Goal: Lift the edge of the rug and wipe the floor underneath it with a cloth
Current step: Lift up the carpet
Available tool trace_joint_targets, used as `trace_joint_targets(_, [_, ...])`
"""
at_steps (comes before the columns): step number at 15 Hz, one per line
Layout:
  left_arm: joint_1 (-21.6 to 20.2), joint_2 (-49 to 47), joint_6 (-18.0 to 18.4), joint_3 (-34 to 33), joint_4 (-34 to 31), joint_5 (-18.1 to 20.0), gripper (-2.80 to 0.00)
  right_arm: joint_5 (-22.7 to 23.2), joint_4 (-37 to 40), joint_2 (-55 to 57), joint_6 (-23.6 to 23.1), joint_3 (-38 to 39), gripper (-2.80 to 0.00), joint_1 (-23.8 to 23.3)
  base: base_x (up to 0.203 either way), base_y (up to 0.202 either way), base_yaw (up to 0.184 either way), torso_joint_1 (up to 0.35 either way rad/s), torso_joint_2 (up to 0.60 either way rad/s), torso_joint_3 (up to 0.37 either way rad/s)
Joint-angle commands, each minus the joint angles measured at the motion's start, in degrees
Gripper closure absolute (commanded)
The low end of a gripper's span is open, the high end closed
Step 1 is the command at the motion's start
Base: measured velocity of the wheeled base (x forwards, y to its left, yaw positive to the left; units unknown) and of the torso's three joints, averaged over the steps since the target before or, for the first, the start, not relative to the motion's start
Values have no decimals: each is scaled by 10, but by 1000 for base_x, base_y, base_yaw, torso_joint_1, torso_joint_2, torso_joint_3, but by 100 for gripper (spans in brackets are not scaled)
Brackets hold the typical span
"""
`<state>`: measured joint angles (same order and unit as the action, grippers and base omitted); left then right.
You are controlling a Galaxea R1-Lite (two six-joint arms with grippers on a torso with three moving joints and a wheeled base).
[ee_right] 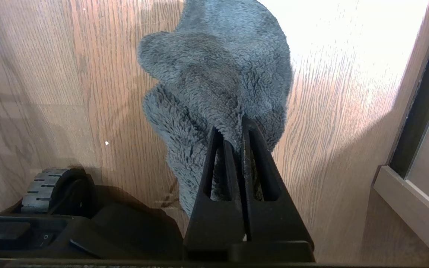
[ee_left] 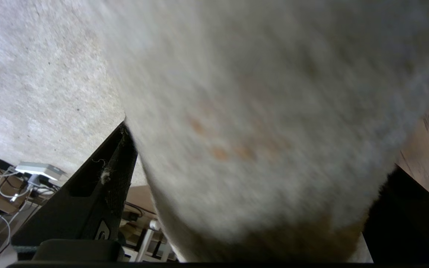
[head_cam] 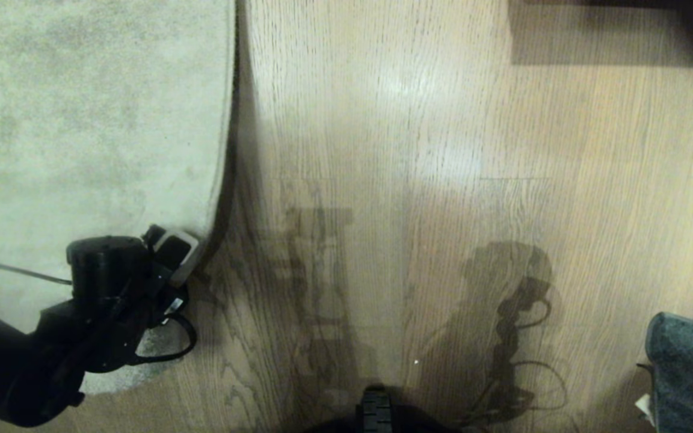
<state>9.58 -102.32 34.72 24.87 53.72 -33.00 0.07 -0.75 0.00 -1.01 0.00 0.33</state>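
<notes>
Down at lower left of head view: left gripper (head_cam: 193, 255) at the rug edge (head_cam: 226, 180), right by the near corner, wrist and black arm coming in from the left over the rug (head_cam: 82, 120). Jaws spread wide in left wrist view, one black finger (ee_left: 99, 186) on one side of a blurred pale fold of rug (ee_left: 255, 130), the other dark finger (ee_left: 408, 216) on the far side; fold sits between them. Cannot tell whether fingers actually press the pile. Edge near the gripper curved and slightly raised, dark shadow line beneath along the floor (head_cam: 443, 180). Light brown oak-grain planks, sheen patches mid-frame, arm shadows on the boards near the base.

Far right lower corner of head view: cloth (head_cam: 689, 367), dark grey-teal, fuzzy, partly cut off by frame. Right wrist view: right gripper (ee_right: 242, 124) clamped tight, fingers together, pinching a fold of the cloth (ee_right: 218, 74); rest of cloth bunched beyond the fingertips, above the floor (ee_right: 50, 74). Cannot tell if cloth touches the planks. Well apart from the rug. Black wheel (ee_right: 45, 186) of base near it; pale furniture edge (ee_right: 412, 208) to the side.
</notes>
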Motion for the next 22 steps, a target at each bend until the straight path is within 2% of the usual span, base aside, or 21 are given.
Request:
trace_joint_targets(1, [3, 3, 2, -15, 6, 0, -280, 0, 0, 0, 0, 0, 0, 0, 0, 0, 0, 0, 0, 0])
trace_joint_targets(4, [11, 4, 4, -13, 8, 0, -280, 0, 0, 0, 0, 0, 0, 0, 0, 0, 0, 0, 0, 0])
trace_joint_targets(7, [12, 14, 36, 2, 14, 0, -280, 0, 0, 0, 0, 0, 0, 0, 0, 0, 0, 0, 0, 0])
trace_joint_targets(15, [58, 22, 37, 73, 5, -5, -280, 0, 0, 0, 0, 0, 0, 0, 0, 0, 0, 0, 0, 0])
trace_joint_targets(22, [57, 43, 46, 125, -29, -6, -280, 0, 0, 0, 0, 0, 0, 0, 0, 0, 0, 0, 0, 0])
